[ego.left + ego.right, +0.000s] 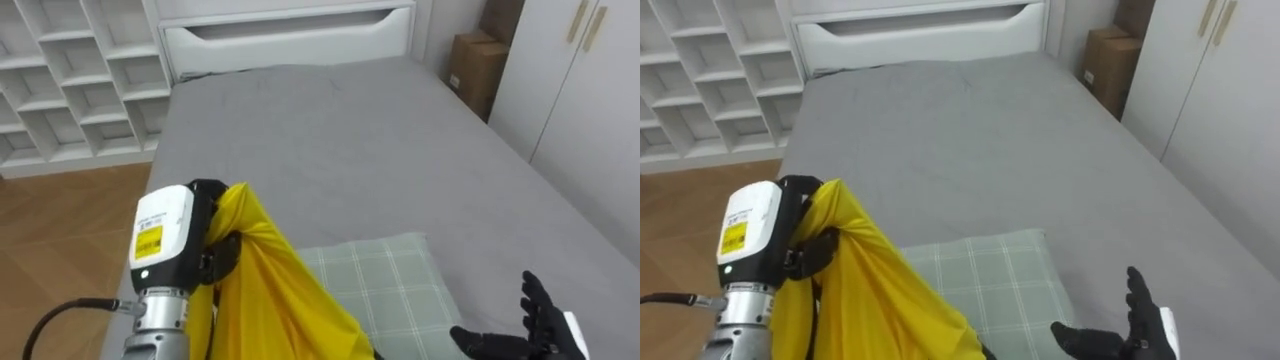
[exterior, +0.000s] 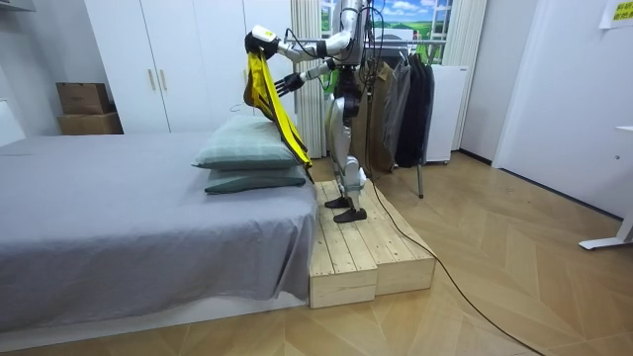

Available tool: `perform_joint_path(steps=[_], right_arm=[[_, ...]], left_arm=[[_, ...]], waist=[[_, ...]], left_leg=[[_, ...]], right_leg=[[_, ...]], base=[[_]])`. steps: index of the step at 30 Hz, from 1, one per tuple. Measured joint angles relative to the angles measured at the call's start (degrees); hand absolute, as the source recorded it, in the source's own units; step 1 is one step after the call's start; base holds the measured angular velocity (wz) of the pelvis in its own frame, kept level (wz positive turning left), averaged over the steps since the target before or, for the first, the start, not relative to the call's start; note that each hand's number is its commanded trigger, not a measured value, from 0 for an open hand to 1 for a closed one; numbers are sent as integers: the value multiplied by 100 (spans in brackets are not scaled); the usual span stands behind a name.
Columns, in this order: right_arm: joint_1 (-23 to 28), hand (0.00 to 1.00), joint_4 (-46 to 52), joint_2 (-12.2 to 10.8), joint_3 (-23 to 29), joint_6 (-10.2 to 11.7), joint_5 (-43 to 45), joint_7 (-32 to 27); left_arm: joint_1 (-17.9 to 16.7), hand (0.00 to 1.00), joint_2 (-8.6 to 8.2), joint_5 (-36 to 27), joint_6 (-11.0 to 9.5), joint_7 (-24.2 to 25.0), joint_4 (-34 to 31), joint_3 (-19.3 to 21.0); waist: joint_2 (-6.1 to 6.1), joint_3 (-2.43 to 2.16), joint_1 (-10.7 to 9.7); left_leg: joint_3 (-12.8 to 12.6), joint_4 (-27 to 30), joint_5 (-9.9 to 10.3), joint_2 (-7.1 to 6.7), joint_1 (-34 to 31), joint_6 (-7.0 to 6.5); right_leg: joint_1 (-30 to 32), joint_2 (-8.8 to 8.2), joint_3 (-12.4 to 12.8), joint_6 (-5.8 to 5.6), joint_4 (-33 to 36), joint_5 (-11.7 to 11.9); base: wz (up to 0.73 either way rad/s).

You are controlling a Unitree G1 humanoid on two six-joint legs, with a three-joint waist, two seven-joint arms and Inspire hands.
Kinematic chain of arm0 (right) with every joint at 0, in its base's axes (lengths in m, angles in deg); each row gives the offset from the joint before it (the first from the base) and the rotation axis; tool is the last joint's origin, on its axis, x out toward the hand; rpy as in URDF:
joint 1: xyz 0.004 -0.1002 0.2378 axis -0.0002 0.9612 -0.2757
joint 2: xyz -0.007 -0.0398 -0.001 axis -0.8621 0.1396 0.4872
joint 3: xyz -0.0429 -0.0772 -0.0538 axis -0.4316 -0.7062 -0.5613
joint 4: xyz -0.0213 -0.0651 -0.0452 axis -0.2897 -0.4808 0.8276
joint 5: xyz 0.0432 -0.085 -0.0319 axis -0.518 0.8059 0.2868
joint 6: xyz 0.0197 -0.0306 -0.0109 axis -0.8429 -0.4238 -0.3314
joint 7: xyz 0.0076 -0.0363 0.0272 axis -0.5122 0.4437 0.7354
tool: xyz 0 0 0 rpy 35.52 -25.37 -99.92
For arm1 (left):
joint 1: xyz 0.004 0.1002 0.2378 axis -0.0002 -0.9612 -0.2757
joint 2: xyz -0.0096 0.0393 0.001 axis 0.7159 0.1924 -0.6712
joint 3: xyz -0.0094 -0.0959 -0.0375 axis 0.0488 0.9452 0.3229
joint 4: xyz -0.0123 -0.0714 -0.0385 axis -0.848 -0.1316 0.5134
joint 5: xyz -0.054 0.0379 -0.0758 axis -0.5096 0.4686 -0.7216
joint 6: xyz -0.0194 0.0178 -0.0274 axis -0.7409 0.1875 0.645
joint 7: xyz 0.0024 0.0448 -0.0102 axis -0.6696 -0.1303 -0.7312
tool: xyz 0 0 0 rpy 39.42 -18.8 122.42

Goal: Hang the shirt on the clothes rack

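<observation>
The robot stands on a low wooden platform at the pillow end of a bed covered in a grey sheet, with a rack of dark clothes just behind it. Its left hand is raised in front of it with the dark fingers clenched around a bunched fold of a yellow garment, which hangs from that grip down across the near edge of a pale green checked pillow. In the room view this pillow is the upper of 2 stacked pillows, lying on a darker one. A yellow sticker sits on the white casing at the left wrist, its print too small to read. The right hand is held low beside the pillow, fingers spread and released, holding nothing. Beyond the bed are white cubby shelves, a cardboard box and white wardrobe doors.
</observation>
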State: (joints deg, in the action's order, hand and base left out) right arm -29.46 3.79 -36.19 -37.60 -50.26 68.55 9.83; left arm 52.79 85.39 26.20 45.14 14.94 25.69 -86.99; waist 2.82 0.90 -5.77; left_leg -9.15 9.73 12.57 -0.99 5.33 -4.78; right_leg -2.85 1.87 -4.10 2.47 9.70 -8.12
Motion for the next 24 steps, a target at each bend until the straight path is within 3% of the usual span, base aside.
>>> perform_joint_path(steps=[6,10,14,17,24], right_arm=[[-50,0,2,12,-55,9,27,318],[-61,0,-1,11,-119,9,50,454],[-57,0,-10,3,-213,8,28,656],[-72,0,-54,2,-281,8,29,828],[-171,0,-440,15,-362,-1,52,1109]], left_arm=[[0,100,226,662,-78,-51,-299,0],[0,100,259,757,-84,-80,-441,-2],[1,100,437,760,-87,-80,-699,-2],[2,100,444,767,-84,-80,-803,-2],[3,100,483,770,-95,-80,-1112,-2]], waist=[[7,-9,2],[39,-27,-5],[86,-23,-11],[146,-26,-7],[154,-24,-12]], left_leg=[[9,11,0,2,-86,0],[25,40,0,-2,-96,0],[31,54,0,-3,-89,0],[59,58,0,-9,-51,0],[120,103,0,-10,-89,0]], right_leg=[[82,-5,-59,3,-2,2],[64,-18,-83,5,-2,3],[47,-24,-92,5,-5,4],[-3,-31,-107,5,-11,4],[-4,-34,-182,5,-9,4]], base=[[0],[2],[0],[4],[4]])
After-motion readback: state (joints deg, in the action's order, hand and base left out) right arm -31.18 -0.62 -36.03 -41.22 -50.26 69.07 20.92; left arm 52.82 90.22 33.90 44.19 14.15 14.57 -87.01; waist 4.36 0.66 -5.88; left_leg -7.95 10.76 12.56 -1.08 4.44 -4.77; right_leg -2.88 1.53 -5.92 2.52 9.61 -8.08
